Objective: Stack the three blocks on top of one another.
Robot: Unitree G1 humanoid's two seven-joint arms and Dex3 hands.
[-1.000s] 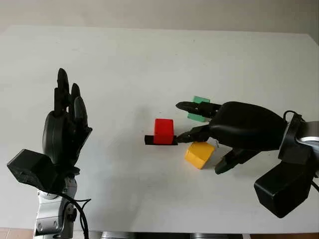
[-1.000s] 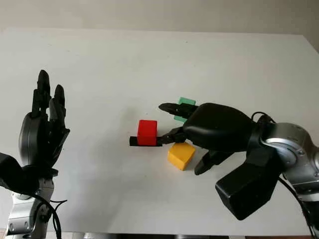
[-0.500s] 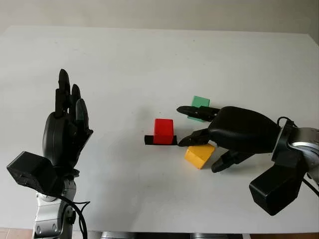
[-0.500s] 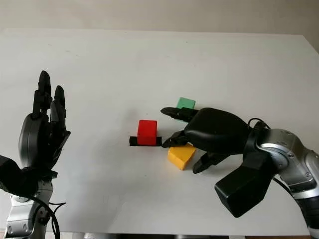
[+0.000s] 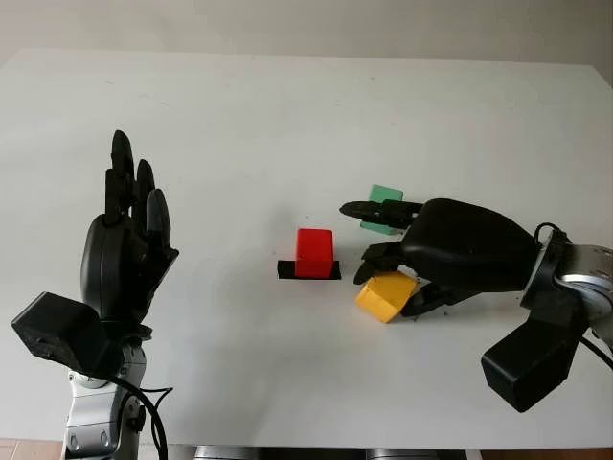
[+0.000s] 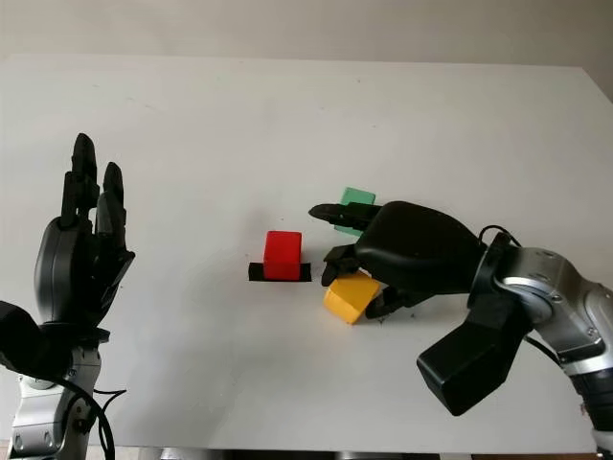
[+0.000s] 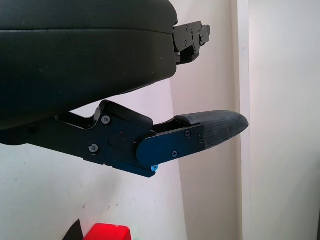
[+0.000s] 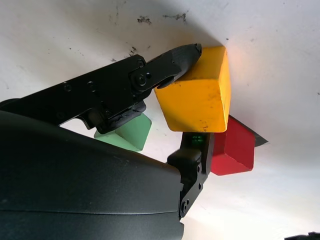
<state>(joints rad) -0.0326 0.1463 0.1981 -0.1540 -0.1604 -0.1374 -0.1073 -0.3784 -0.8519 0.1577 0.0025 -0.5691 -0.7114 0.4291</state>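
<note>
Right hand (image 5: 421, 268) fingers (image 8: 170, 62) clamped on small yellow cube block (image 5: 385, 295), tilted, on white worktop (image 5: 287, 115) beside red cube block (image 5: 314, 252). Looks light, hard, smooth; hold flat sides. Left hand (image 5: 124, 249) open, raised far left.

Right hand (image 5: 407, 278) glossy black plastic; yellow block (image 5: 385, 295) smooth, matt; table (image 5: 287, 125) matt white.

No text, label, brand, number or sign can be read on anything here.

Red block (image 5: 314, 251) top is unobstructed (green block (image 5: 384, 199) sits behind).
</note>
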